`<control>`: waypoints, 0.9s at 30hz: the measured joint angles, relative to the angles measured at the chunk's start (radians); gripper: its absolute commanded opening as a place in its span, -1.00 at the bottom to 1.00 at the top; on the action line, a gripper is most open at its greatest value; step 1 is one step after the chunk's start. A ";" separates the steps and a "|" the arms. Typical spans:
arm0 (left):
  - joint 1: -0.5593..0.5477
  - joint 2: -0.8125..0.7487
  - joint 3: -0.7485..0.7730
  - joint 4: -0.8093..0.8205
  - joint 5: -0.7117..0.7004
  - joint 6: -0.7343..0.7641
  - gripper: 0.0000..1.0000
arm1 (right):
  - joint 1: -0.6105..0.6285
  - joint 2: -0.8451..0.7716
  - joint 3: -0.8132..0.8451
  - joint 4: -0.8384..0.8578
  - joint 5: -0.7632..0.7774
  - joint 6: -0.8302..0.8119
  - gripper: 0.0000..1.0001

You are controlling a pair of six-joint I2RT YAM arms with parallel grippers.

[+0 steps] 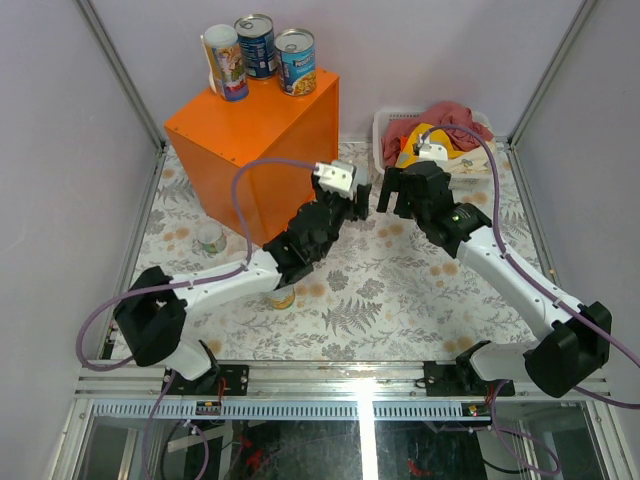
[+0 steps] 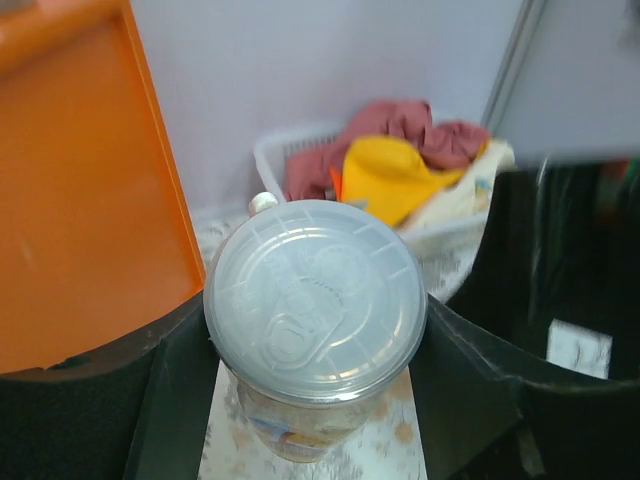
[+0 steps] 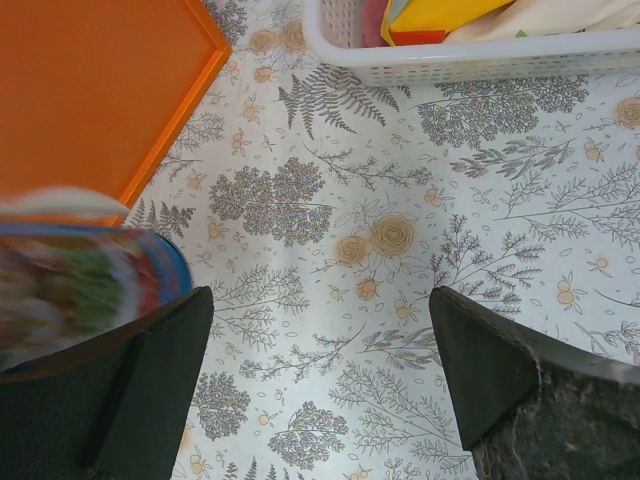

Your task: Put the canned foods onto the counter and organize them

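Observation:
My left gripper [image 2: 315,375] is shut on a can with a clear plastic lid [image 2: 315,295], its fingers pressing both sides, just right of the orange counter [image 2: 80,200]. In the top view this gripper [image 1: 360,205] is by the counter's [image 1: 250,135] right front corner. Three cans stand on the counter's top: a colourful tube [image 1: 225,62] and two blue-labelled cans [image 1: 256,45] [image 1: 296,60]. My right gripper [image 3: 320,350] is open and empty above the floral cloth, and shows in the top view [image 1: 398,195] facing the left gripper. A blurred colourful can [image 3: 80,275] shows at its left.
A white basket [image 1: 385,125] of red and yellow cloths stands at the back right, and shows in the right wrist view [image 3: 470,62]. One short can [image 1: 210,238] stands on the cloth in front of the counter. Another can [image 1: 282,296] sits under my left arm.

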 measured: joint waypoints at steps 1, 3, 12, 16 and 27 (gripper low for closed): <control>0.003 -0.005 0.045 -0.028 -0.006 0.006 -1.00 | 0.000 0.000 0.000 0.000 0.000 0.000 0.91; 0.013 -0.008 0.144 -0.098 -0.016 0.018 -1.00 | 0.000 0.000 0.000 0.000 -0.007 0.000 0.91; 0.114 0.010 0.570 -0.446 -0.042 0.023 -1.00 | -0.001 0.002 0.044 0.006 -0.020 0.003 0.91; 0.178 0.074 0.819 -0.622 -0.054 0.021 -1.00 | -0.001 0.002 0.053 0.023 -0.024 0.004 0.91; 0.311 0.140 1.033 -0.817 -0.116 0.018 -1.00 | -0.001 0.034 0.053 0.062 -0.060 0.026 0.90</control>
